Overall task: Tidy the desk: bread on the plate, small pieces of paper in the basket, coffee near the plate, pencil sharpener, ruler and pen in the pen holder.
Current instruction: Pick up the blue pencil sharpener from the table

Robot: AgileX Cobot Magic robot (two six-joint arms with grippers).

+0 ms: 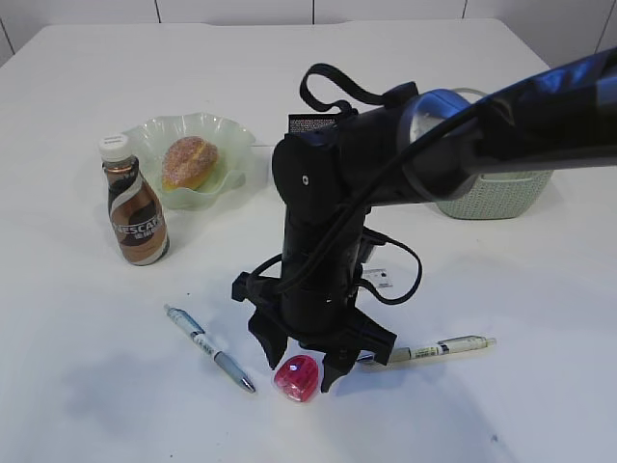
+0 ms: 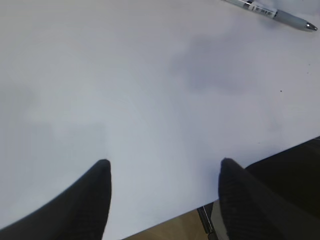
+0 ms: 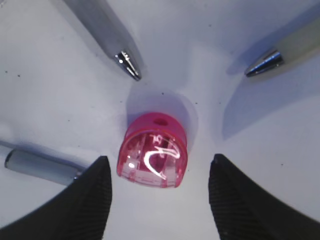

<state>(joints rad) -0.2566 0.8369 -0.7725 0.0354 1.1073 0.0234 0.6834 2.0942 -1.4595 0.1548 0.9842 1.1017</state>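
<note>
the sharpener, pink and see-through, lies on the tabletop right between the two fingers of the right tool, which stands over it with jaws spread wide and not touching it. in the right wrist view a gap shows on each side of the sharpener. just beyond the tool's left finger lies a grey pen with its tip pointing toward the sharpener; just beyond the right finger lies a pale pen, tip also toward it. a third metal tip shows ahead of the sharpener in the right wrist view; which pen it belongs to i cannot tell.

farther out, behind the tool and to its left, the coffee stands upright beside the plate, and the bread sits in the plate. the basket is behind the right arm, partly hidden.

the left tool hovers open over bare tabletop near its edge, holding nothing, with the grey pen far ahead of it.
</note>
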